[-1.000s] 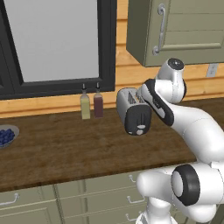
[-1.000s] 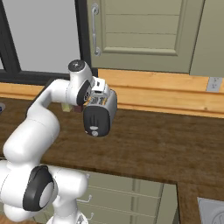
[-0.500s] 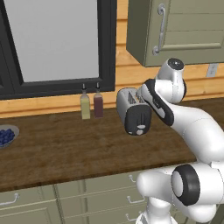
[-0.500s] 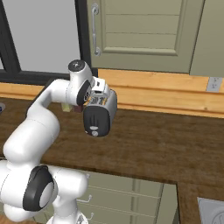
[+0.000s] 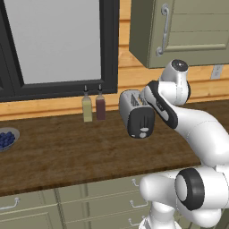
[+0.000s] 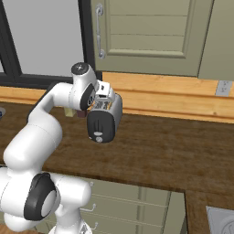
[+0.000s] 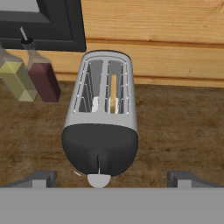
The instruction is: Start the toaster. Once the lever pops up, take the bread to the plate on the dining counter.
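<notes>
Looking from the left base view, I count one rounded silver-grey toaster (image 5: pixel 135 112) with a glossy black end panel near the back edge of the wood-grain worktop (image 5: pixel 67 152), beside two bottles (image 5: pixel 93 105); nothing has shifted since before. Right base view: same toaster, arm above. Hand view: gripper (image 7: pixel 111 178) spread wide, empty, straddling the lever (image 7: pixel 99 179); one bread (image 7: pixel 113 93) slice stands in a slot.

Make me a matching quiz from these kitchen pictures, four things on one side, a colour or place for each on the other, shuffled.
Things:
1. toaster
2. bread
3. bowl of berries
4. dark red bottle

Descriptions:
A. at the counter's far left edge
B. standing in a toaster slot
C. beside the yellow-green bottle
D. silver-grey with a black end panel

Pairs: 1-D, 2-B, 3-A, 4-C
</notes>
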Available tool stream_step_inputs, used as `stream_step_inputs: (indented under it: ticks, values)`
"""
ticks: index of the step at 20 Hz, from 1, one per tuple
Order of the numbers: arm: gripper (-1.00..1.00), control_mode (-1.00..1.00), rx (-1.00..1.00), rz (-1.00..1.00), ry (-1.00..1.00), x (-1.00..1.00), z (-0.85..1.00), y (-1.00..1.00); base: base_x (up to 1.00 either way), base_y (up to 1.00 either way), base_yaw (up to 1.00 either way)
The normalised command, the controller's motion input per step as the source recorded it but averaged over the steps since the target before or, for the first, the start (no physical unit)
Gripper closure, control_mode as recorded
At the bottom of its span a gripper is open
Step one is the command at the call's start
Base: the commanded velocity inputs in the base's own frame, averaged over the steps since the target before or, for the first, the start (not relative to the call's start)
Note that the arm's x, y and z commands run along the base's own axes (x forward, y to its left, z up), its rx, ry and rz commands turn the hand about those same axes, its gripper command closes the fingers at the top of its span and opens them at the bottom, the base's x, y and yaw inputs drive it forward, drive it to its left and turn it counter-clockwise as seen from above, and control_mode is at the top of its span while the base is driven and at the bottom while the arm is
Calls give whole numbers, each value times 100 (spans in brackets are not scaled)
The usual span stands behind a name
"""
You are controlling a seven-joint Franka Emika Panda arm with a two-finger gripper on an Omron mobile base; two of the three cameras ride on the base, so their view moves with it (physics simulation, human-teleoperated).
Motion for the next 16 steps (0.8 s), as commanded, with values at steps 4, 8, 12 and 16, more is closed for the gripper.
stream_step_inputs:
  ticks: [4, 8, 12, 16]
  values:
    - [-100, -100, 0, 0, 0, 0, 0, 0, 0, 0, 0]
    - [-100, -100, 0, 0, 0, 0, 0, 0, 0, 0, 0]
    - [-100, -100, 0, 0, 0, 0, 0, 0, 0, 0, 0]
    - [-100, -100, 0, 0, 0, 0, 0, 0, 0, 0, 0]
